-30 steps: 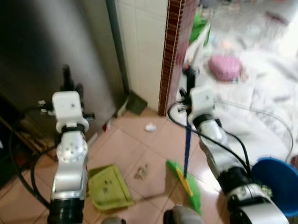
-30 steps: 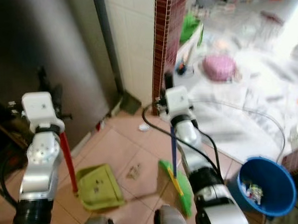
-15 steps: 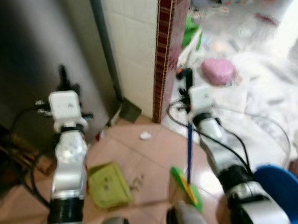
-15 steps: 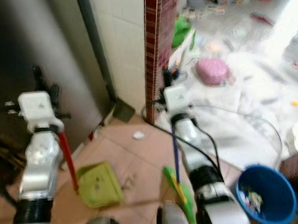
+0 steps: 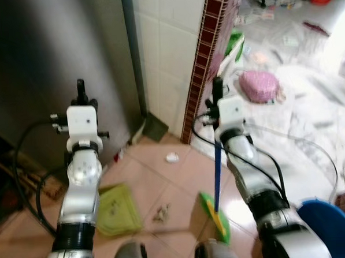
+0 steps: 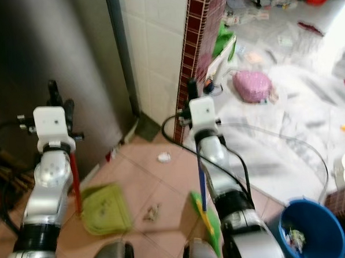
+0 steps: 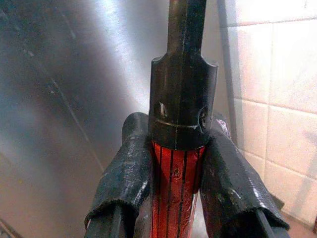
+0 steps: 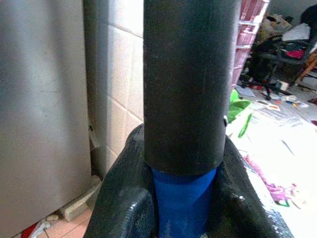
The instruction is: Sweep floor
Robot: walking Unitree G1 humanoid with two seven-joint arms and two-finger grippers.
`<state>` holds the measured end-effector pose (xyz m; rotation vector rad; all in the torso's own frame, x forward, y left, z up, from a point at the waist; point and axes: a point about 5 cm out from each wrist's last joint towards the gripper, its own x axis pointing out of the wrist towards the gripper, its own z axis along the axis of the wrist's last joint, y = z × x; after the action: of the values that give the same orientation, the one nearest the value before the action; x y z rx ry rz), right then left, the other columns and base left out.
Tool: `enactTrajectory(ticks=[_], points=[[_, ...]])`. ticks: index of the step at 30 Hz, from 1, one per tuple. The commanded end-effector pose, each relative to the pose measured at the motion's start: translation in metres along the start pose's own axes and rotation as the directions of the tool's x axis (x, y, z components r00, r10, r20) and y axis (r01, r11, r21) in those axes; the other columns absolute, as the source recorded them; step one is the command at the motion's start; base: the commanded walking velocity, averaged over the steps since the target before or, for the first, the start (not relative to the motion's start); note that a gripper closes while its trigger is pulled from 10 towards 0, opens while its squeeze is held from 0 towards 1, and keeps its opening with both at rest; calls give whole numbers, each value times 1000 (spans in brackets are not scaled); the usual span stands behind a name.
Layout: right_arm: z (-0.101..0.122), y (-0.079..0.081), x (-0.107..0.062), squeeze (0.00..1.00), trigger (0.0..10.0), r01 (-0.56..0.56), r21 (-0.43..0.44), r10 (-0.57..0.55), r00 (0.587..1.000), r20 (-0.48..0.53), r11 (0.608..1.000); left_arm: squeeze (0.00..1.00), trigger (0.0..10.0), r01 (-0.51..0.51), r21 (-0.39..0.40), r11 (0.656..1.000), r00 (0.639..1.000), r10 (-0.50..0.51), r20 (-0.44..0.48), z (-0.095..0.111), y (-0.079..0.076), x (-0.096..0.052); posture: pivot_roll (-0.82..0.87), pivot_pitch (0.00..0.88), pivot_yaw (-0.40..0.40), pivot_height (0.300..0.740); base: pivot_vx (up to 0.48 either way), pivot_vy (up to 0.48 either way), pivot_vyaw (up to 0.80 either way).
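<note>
**Broom and dustpan poised either side of the debris**

Your right gripper (image 8: 185, 198) is pinched around the blue-shafted broom with green bristles (image 5: 215, 216), held upright so the head rests on the terracotta tiled floor (image 5: 180, 175). Your left gripper (image 7: 176, 183) is clamped on the red handle of the green plastic dustpan (image 6: 104, 209), its tray flat on the tiles. The small pile of brown debris (image 5: 162, 211) lies between them, so a leftward stroke should carry it in. A white scrap (image 5: 172, 158) sits nearer the wall.
</note>
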<state>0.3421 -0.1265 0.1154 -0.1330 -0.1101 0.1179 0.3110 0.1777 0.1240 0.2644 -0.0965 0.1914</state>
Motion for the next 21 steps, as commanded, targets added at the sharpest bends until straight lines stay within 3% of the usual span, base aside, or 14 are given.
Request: enactTrajectory(ticks=[1,11,21], points=[[8,-5,4,0,10000,29,19,-30,999,22,999,0,10000,41,-25,999,996,-38,85,15,-11,7,-27,99,-29,740,0,0,0],[5,-12,5,0,10000,93,100,-90,995,-34,991,0,10000,109,4,994,981,-108,162,17,-38,20,-60,106,-27,740,0,0,0],[2,-19,4,0,10000,150,158,-138,987,-86,976,0,10000,157,26,987,979,-159,129,4,-54,20,-73,121,-31,740,0,0,0]])
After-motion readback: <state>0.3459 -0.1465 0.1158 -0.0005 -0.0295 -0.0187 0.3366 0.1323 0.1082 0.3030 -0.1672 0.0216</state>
